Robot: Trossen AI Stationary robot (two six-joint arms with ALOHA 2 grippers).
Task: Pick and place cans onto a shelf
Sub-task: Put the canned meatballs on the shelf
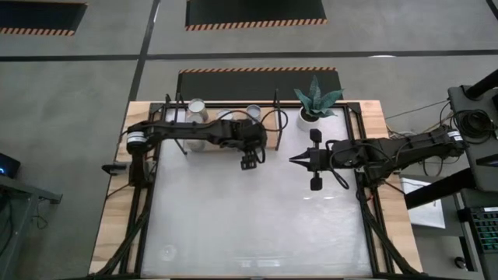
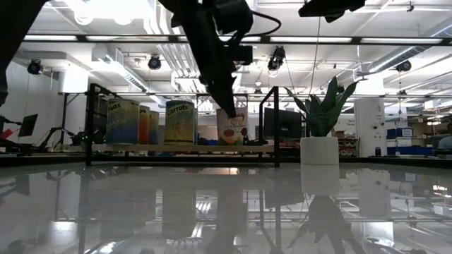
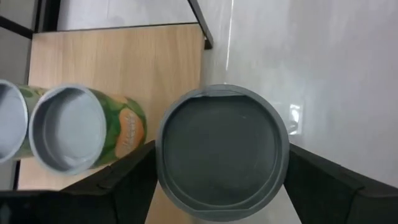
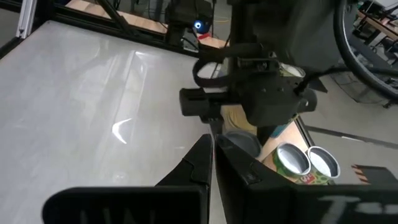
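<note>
Now the left gripper, spread wide around a grey-topped metal can at the light wooden shelf's end; lower squarely, release gently; right gripper waits, pressed together.

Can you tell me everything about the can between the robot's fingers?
The can is a grey metal cylinder seen top-down, its dull round lid ringed by a raised rim. It stands upright at the end of the wooden shelf, beside a green-and-orange labelled can. The left end effector straddles it, one dark finger on each side.
</note>
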